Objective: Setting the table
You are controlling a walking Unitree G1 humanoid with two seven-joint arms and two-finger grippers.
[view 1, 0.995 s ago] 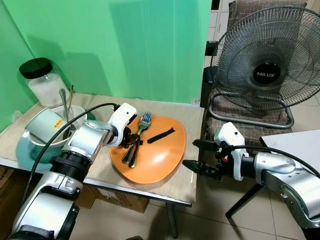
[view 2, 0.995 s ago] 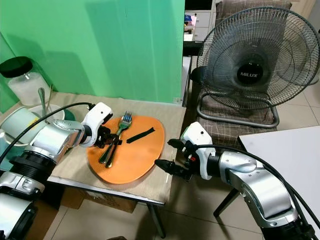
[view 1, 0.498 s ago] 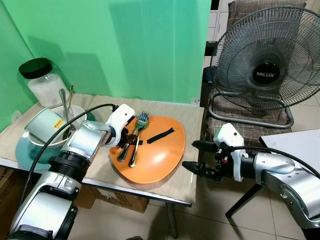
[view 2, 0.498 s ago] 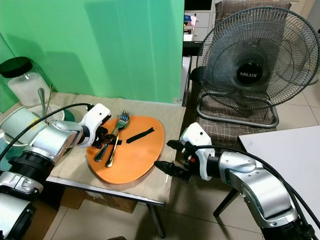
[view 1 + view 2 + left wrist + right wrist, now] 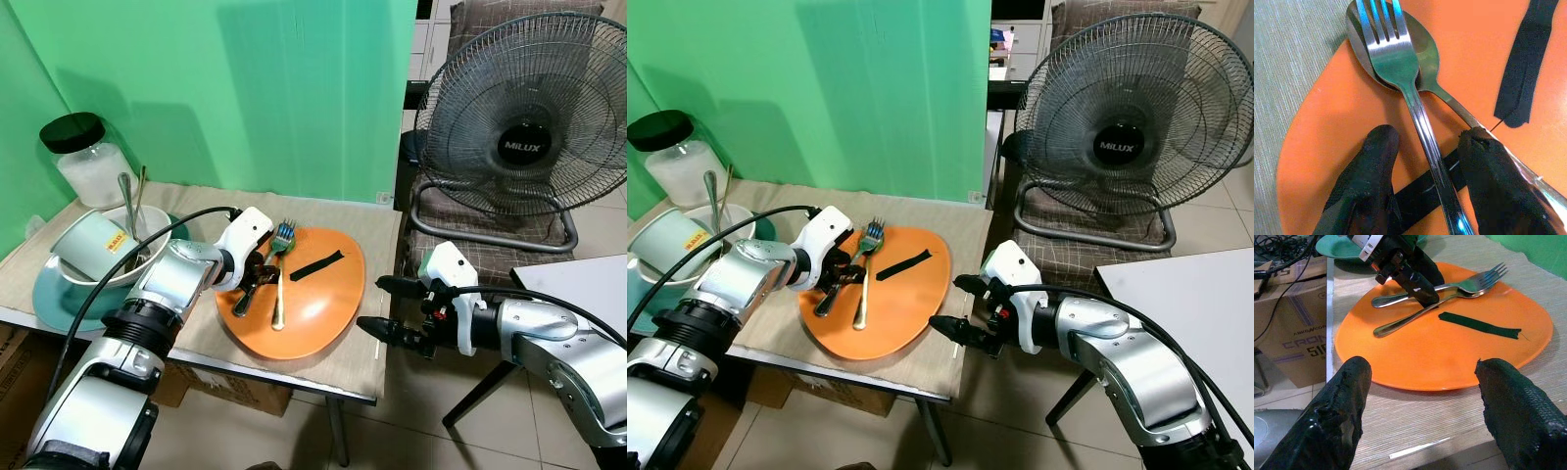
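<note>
While your left gripper (image 5: pixel 1422 188) sits low over the near-left part of the plate (image 5: pixel 313 318), its two fingers stand apart with the fork (image 5: pixel 1400 73) handle running between them; from the wrist view you cannot tell whether either pad presses the metal, so treat it as straddling, not gripping. The fork's long axis runs from between those fingers toward the far side of the table (image 5: pixel 59 279), tines at the plate's far-left rim. The spoon (image 5: pixel 1422 54) lies under the fork, bowls stacked, but its handle splays off toward the near side and passes under one finger. So the two pieces cross up by their heads, beyond your fingertips, and only the fork handle lies where you would close.

The left arm is clearly the nearer one. Your right gripper (image 5: pixel 387 305) hangs wide open and empty off the table's right edge, pointing at the plate.

A black strip (image 5: pixel 315 264) lies on the plate, right of the cutlery. The handle ends are cut off in the wrist view, and the gripper hides part of them from the head.
</note>
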